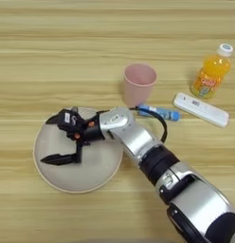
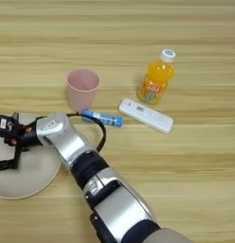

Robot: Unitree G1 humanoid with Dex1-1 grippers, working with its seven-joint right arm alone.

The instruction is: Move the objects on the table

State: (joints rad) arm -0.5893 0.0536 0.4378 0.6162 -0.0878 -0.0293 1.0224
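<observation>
Beige plate (image 1: 91,175) lies on the worktop (image 1: 53,57) under the gripper (image 1: 57,138), whose fingers spread wide, holding nothing, perhaps to push it.

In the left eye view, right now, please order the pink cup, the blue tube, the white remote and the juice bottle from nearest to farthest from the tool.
The tool is open over the plate.
1. Pink cup, up and to its right.
2. Blue tube, right, beside the cup's base.
3. White remote, further right.
4. Juice bottle, far right, toward the top.
</observation>
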